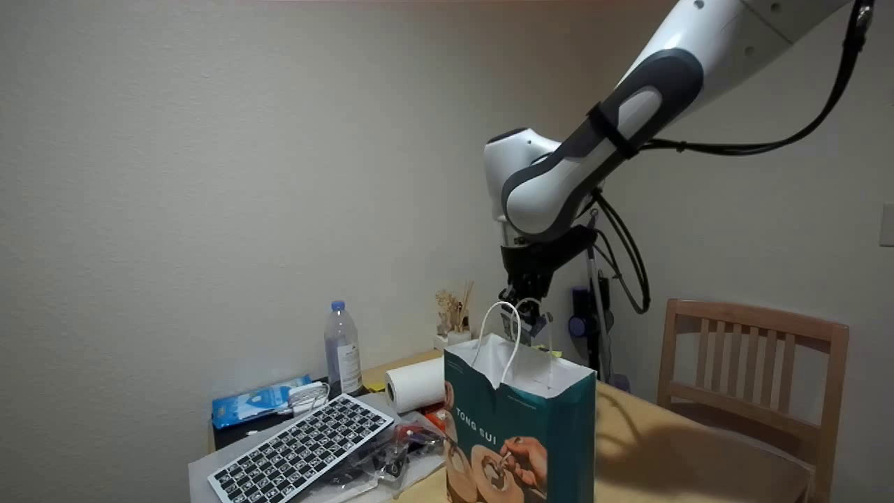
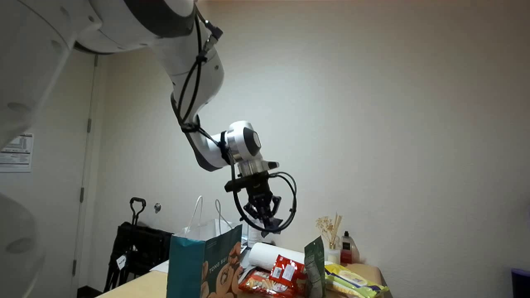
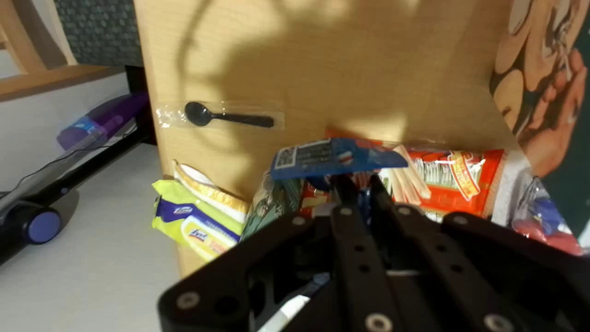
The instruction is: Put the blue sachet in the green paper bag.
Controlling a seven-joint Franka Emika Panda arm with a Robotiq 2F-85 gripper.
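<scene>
The sachet (image 3: 339,157) is pinched in the gripper (image 3: 361,185), which is almost fully closed. In an exterior view, the sachet is held clear of the table (image 2: 145,287), outside and to the right of the upright bag (image 2: 186,265); lower down, red packets (image 2: 288,270) and a white roll (image 2: 269,253) are seen.

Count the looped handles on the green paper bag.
2: as pictured in an exterior view, one handle loops above the bag's left rim, the other handle above its right rim.
</scene>
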